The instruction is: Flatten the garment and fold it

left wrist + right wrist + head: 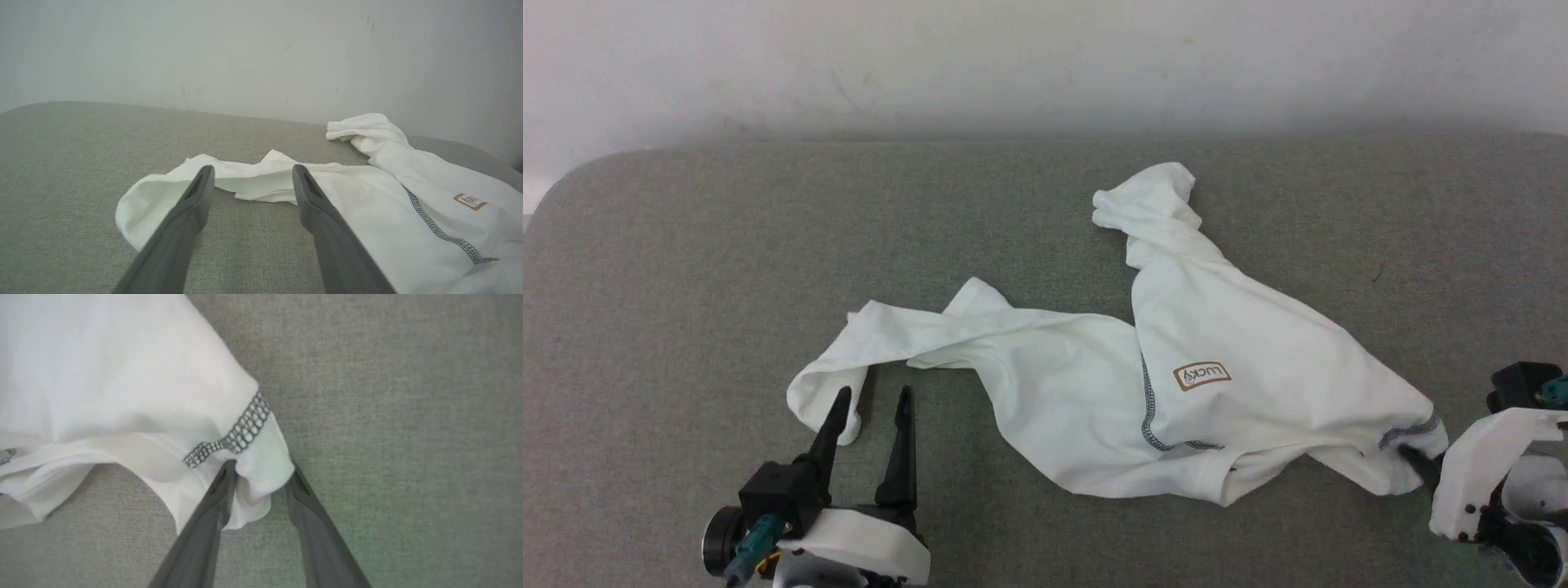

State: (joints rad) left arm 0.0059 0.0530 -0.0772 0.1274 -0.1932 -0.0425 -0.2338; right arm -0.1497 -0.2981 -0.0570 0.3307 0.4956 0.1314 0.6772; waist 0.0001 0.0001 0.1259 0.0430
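One garment (1241,343) | grey surface (768,229) | white wall (1013,57) | left hand (874,394) apart | right hand (262,467) grip unclear

support: grey fabric surface (686,245) | lying on it: crumpled white garment (1241,343)

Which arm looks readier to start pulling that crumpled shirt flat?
Right, probably: the right end effector straddles a stitched corner of the shirt. The left end effector stands open near a sleeve, holding nothing.

The garment (1241,351), a white long-sleeved shirt with dark zigzag seams, lies crumpled on the grey desk (686,269), one sleeve trailing left, its brown-bordered label (1201,375) facing up.
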